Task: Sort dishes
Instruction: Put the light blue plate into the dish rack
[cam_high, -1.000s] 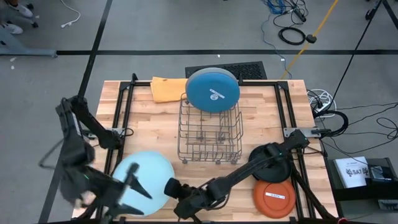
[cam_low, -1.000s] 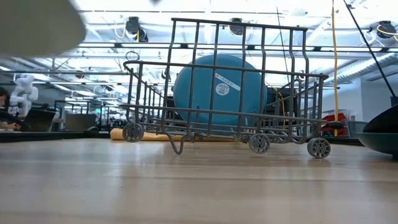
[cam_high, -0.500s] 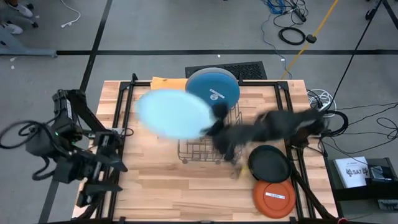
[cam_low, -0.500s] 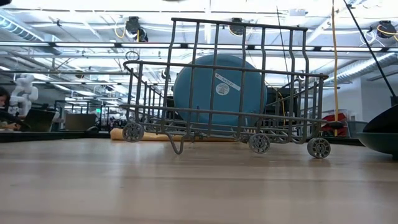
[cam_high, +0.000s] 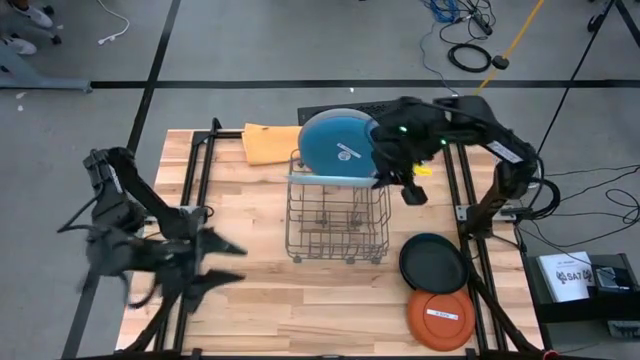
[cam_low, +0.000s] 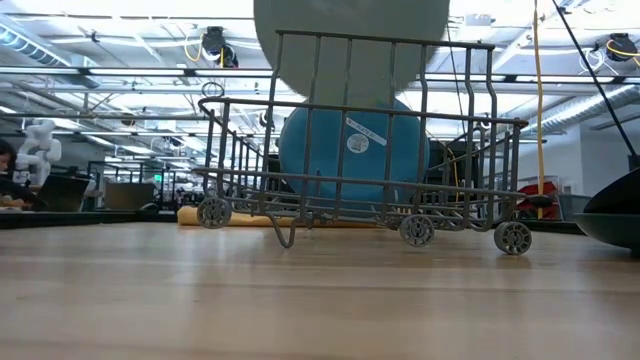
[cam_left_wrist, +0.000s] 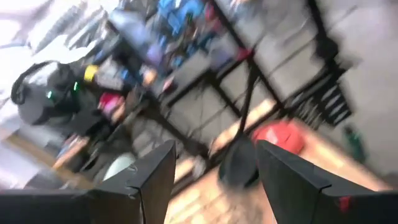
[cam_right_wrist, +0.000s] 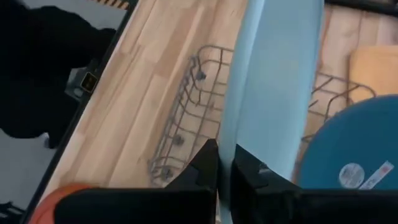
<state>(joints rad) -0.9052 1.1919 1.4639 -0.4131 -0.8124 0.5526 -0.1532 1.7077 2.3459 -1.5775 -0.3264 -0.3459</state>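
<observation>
the right gripper (cam_right_wrist: 217, 163) is being held over the upper right of the rack (cam_high: 338, 215), at upper centre of the high frame, its fingers clenched on the rim of the grey plate (cam_right_wrist: 273, 81). the grey plate is being carried on edge, upright, above the rack; in the high view it is showing only as a thin pale strip (cam_high: 335, 178) just below the blue plate (cam_high: 338, 145). in the low view the grey plate (cam_low: 350, 40) is hanging at top centre, its lower part seen behind the rack's top bars (cam_low: 385, 150), above and in front of the blue plate (cam_low: 352, 145).

the blue plate is standing tilted against the rack's far end, a white sticker facing up. an orange cloth (cam_high: 270, 143) is lying just left of it at the table's far edge.

the black plate (cam_high: 434, 262) is lying flat at right centre of the table (cam_high: 250, 270), right of the rack. the orange plate (cam_high: 439, 318) is lying flat just below it, at lower right, and whether the two are touching cannot be told.

the left gripper (cam_high: 215, 262) is being held at lower left of the high frame, well apart from all plates, blurred. in the left wrist view its fingers (cam_left_wrist: 158, 177) are spread wide with nothing between them.
</observation>
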